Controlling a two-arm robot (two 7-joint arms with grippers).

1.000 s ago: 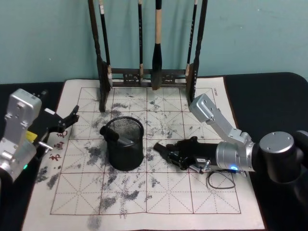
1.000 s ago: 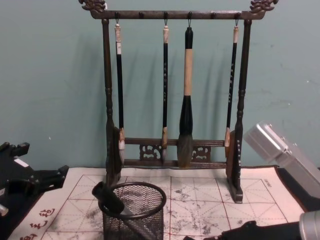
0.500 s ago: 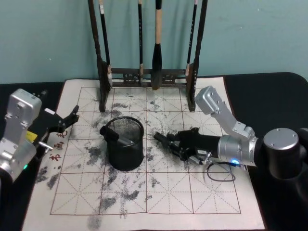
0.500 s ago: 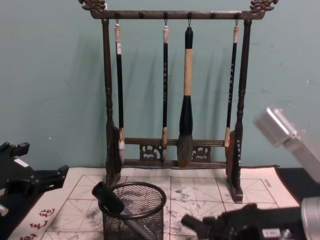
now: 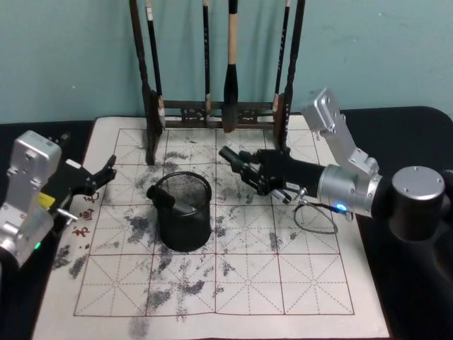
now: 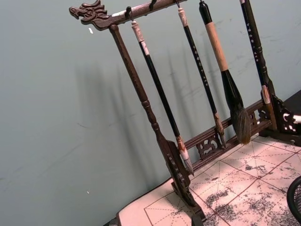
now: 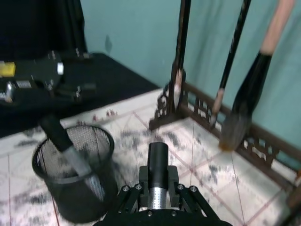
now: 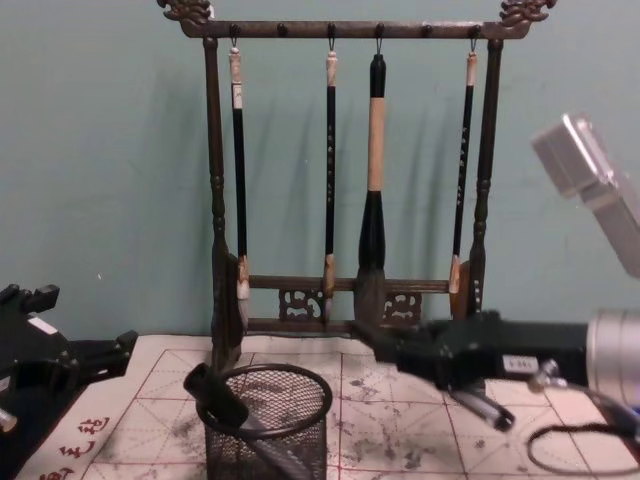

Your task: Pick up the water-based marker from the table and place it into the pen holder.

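Right gripper (image 5: 258, 172) has risen off the mat and swung back toward the brush rack (image 5: 212, 108) since a second ago, when it sat low beside the pen holder (image 5: 185, 221). We see its fingers clamped on the water-based marker (image 5: 231, 156). In the right wrist view the black cap pokes out forward between them.

Pick is done, the marker is clear of the table. Placing is left. The marker hangs to the right of the holder and behind it, apart from the rim, slanting with its raised cap end pointing toward the holder. We judge it needs carrying over the mouth, tipping tail-down and letting go.

Room: open air between gripper and holder, nothing standing there. Another pen (image 5: 164, 198) already leans on the holder's left rim, so we take the right side of the mouth as the free part. The rack's right post and the hanging brushes are just behind the gripper, little room that way. A cable loop (image 5: 316, 219) hangs above the mat (image 5: 248, 283) from the right arm.

Left gripper (image 5: 101, 177) is parked at the mat's left edge, well apart.
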